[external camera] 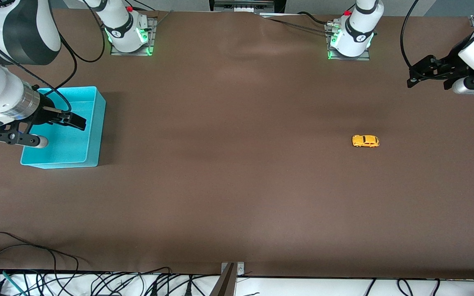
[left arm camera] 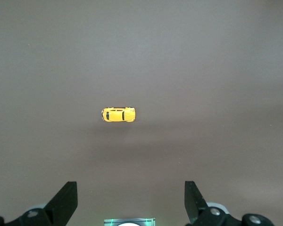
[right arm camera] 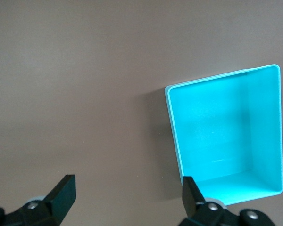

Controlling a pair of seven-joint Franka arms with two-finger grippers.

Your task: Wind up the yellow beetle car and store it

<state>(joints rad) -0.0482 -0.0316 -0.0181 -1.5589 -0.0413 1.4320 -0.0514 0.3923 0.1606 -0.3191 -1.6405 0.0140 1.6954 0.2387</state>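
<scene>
The yellow beetle car (external camera: 365, 141) (left arm camera: 118, 114) rests on its wheels on the brown table, toward the left arm's end. My left gripper (external camera: 416, 74) (left arm camera: 131, 197) hangs open and empty in the air near that end of the table, apart from the car. A turquoise bin (external camera: 97, 127) (right arm camera: 172, 127) stands empty toward the right arm's end. My right gripper (external camera: 70, 119) (right arm camera: 127, 193) is open with nothing in it, high over the bin's edge; one of its fingertips (right arm camera: 191, 190) shows over the bin's corner.
The two arm bases (external camera: 128, 33) (external camera: 350, 39) stand along the table edge farthest from the front camera. Loose cables (external camera: 97, 283) lie along the edge nearest it. Bare brown tabletop (external camera: 228, 144) stretches between bin and car.
</scene>
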